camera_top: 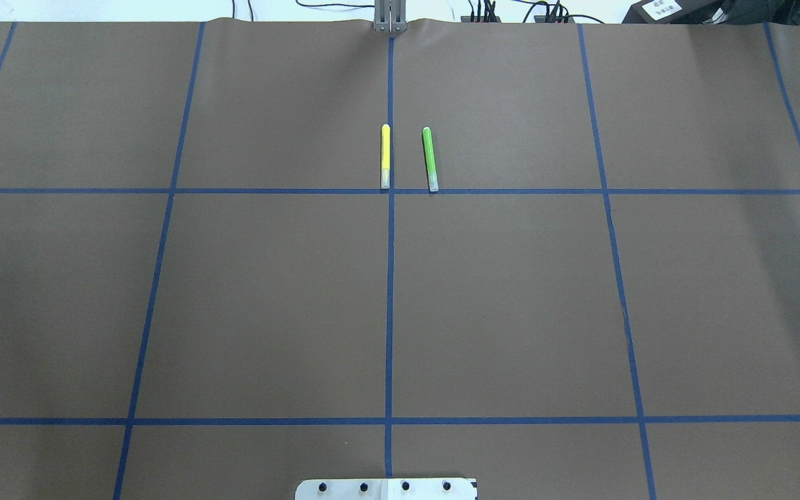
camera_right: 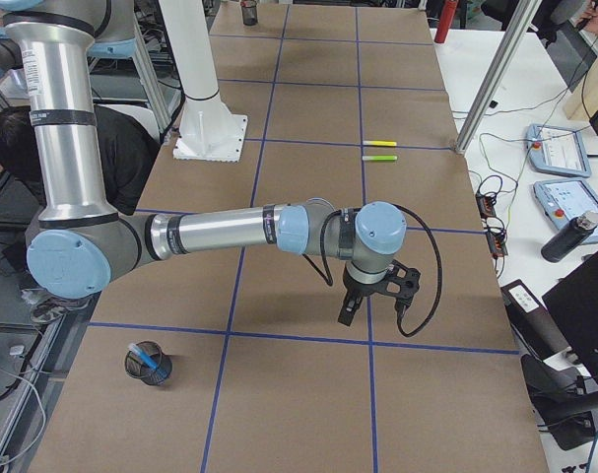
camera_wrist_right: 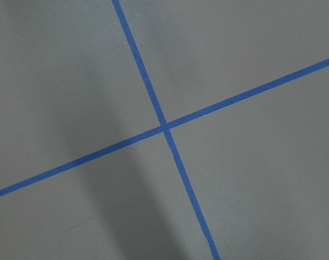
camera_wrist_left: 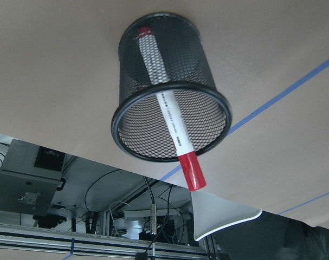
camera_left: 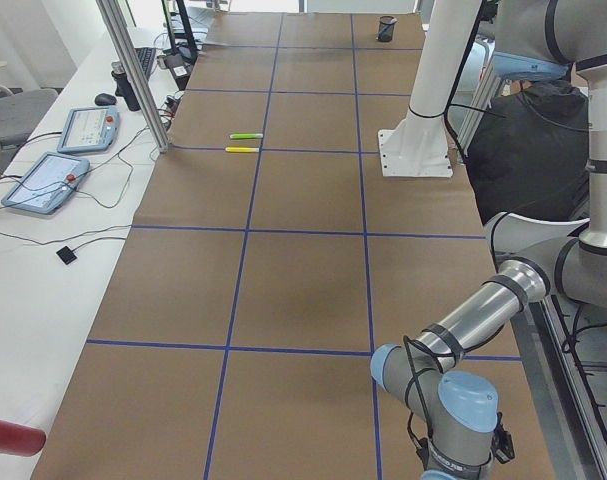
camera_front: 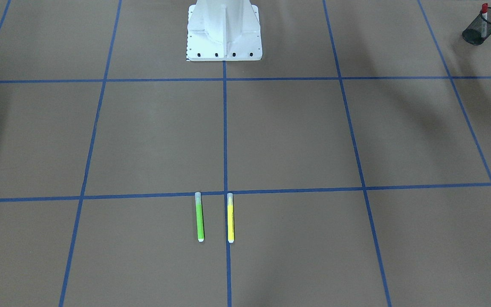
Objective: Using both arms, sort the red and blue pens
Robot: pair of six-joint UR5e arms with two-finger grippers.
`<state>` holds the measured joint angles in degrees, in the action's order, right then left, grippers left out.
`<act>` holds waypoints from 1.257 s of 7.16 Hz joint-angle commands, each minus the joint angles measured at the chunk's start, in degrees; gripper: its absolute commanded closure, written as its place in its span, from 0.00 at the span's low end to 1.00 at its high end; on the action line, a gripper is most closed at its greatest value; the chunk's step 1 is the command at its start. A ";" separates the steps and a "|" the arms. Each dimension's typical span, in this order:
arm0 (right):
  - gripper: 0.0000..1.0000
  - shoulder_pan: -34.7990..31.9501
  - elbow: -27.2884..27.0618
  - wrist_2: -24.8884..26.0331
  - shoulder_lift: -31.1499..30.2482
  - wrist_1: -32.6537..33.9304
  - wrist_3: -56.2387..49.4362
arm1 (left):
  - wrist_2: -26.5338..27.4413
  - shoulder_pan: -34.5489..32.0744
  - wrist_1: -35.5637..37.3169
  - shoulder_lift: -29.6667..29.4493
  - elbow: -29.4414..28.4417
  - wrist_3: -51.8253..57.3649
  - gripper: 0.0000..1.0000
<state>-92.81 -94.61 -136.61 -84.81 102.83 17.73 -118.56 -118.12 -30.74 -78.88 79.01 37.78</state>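
Soft, even overhead light falls on the brown bench (camera_top: 268,298), without glare. Broad shadows with blurred edges lie across its upper right in the front-facing view and run as a dim band through the right wrist view. All views are sharp; the red pen (camera_wrist_left: 169,111) and mesh cup (camera_wrist_left: 202,70) look crisp.

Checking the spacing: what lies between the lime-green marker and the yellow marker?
A blue tape line, close beside the yellow marker, and bare brown paper up to the lime-green marker; nothing else. The overhead view shows it.
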 commanded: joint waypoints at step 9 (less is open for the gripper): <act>0.00 2.28 -2.07 -1.29 -0.09 -2.26 -0.24 | -14.91 4.11 -32.77 -13.31 12.57 0.10 0.00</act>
<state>-90.57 -96.75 -137.79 -85.08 102.31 17.54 -129.47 -115.72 -58.63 -92.12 91.46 38.02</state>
